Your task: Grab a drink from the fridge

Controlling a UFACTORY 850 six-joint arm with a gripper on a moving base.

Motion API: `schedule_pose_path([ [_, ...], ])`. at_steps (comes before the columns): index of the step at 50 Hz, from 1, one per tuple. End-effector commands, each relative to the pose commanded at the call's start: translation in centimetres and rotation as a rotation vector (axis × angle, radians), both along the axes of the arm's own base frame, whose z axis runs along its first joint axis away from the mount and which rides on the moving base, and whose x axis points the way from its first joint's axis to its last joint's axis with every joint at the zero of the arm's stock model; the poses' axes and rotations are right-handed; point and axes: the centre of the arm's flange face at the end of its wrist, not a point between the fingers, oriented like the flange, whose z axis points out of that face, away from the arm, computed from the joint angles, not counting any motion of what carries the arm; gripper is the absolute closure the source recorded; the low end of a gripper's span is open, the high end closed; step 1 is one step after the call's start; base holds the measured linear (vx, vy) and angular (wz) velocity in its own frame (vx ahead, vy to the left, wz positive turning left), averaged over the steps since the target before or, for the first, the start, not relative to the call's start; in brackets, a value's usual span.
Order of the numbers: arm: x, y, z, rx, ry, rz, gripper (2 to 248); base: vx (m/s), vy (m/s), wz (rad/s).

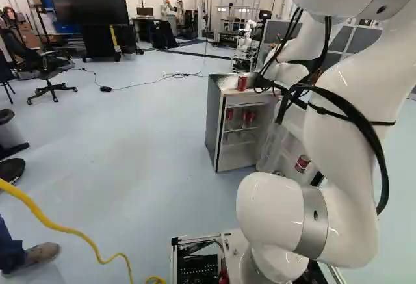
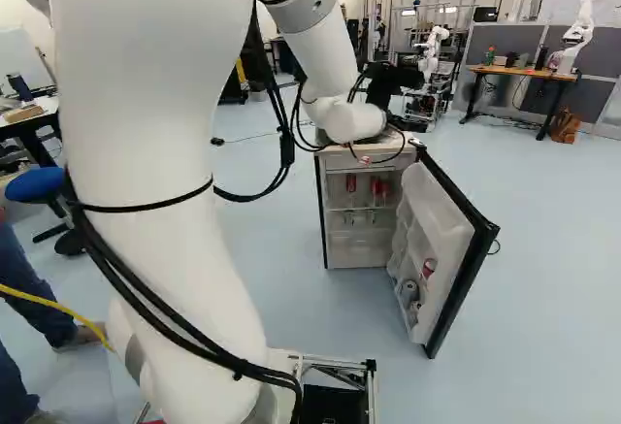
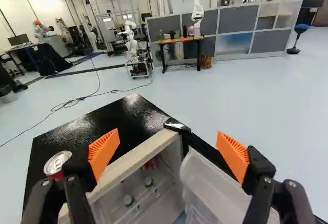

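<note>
Pale floor (image 3: 246,90) is surrounding a small refrigerator (image 2: 325,211), whose door (image 2: 454,254) is being held outward by its hinges, apparently so that the shelves can be reached. Red cans (image 2: 351,183) are being carried inside on a shelf, and capped bottles (image 3: 128,200) are being kept upright lower down. Another red can (image 3: 57,163) is being supported on the black top (image 3: 77,131), near the front corner away from the hinge. In the door racks, a red can (image 2: 428,267) and a grey can (image 2: 408,291) are being retained.

The gripper (image 3: 168,144) is being held high over the front edge, its orange pads (image 3: 104,152) spread wide with nothing gripped; it is seemingly being lined up for an approach. The inside drinks are being roofed over by the top, so a lower, frontal entry is probably being called for. Passage is being narrowed by the door on one side, and its racks could be knocked. Beyond, a loose cable (image 3: 77,100) is being trailed across the floor.
</note>
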Motion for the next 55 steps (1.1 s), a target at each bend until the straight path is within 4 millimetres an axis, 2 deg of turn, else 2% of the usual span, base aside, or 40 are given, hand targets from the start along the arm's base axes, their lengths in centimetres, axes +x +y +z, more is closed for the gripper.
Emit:
schedule_pose_path([
  [55,-4.9,-7.5,3.4,0.134,0.157,-0.141,3,0.000,0.000,0.000],
])
